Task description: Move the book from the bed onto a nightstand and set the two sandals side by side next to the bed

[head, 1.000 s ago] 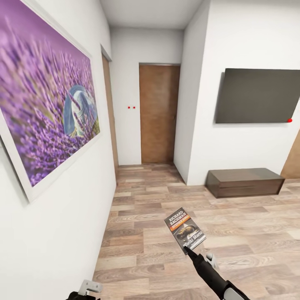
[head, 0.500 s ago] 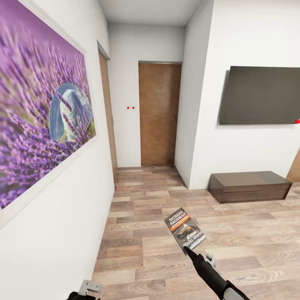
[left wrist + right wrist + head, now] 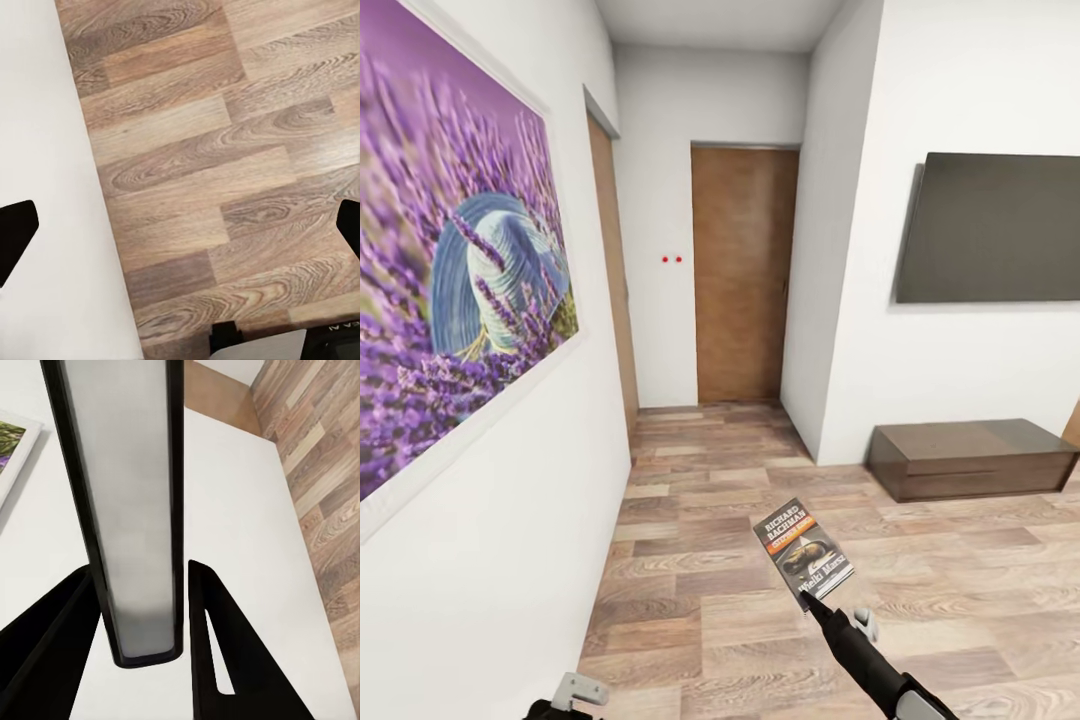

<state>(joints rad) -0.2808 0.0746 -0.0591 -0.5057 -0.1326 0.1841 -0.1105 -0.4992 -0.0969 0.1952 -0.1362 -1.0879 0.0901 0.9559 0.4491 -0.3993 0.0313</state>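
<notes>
A: Book (image 3: 803, 553)? Thin flat paperback, dark glossy cover, orange band, brownish picture, held over the wood-plank floor (image 3: 760, 620). Seen edge-on from the right wrist (image 3: 135, 510), pale page block between dark covers.

B: Held how?

A: Right claw (image 3: 807, 597) pinching its lower edge, black fingers (image 3: 225, 660) on either side. Left claw (image 3: 180, 240) spread, over floor planks beside the white wall (image 3: 45, 150).

B: Change since earlier?

A: View shifted: the lavender print (image 3: 460, 260) left of the book looms larger and is more cropped, the dark wall screen (image 3: 990, 228) sits further right. Book stays in the same grip.

B: Text?

A: "RICHARD BACHMAN" in white at the top; lower title not clear. Low dark bench (image 3: 970, 458) beyond the book, brown door (image 3: 745, 272) further back.
</notes>
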